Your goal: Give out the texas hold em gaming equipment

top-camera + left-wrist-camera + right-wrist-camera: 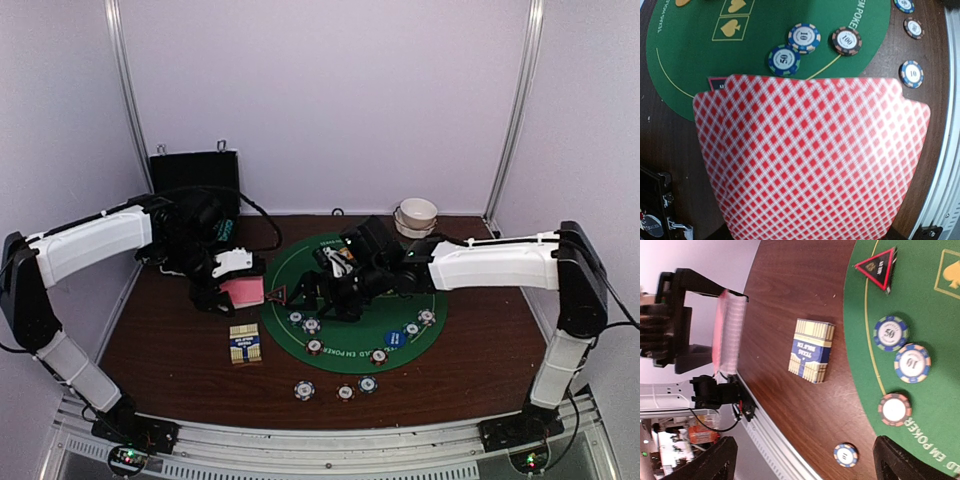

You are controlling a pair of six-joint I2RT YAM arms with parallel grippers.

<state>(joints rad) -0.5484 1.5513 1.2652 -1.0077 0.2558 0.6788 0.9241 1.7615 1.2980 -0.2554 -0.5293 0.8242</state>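
Left pincer (228,288) clamps cards (810,155) flat (backs up), crosswise.

The blue-and-yellow card box (812,350) carries "TEXAS HOLD 'EM" on its blue panel, seen upside down from the right wrist. The green mat (940,400) shows "EM POKER" in pale letters along its curved edge. On the mat, the blue-and-green chip (891,332) reads "50", the light-blue chip (804,37) "10" and the brown chip (847,40) "100"; the blue chip on the wood (911,73) reads "10".
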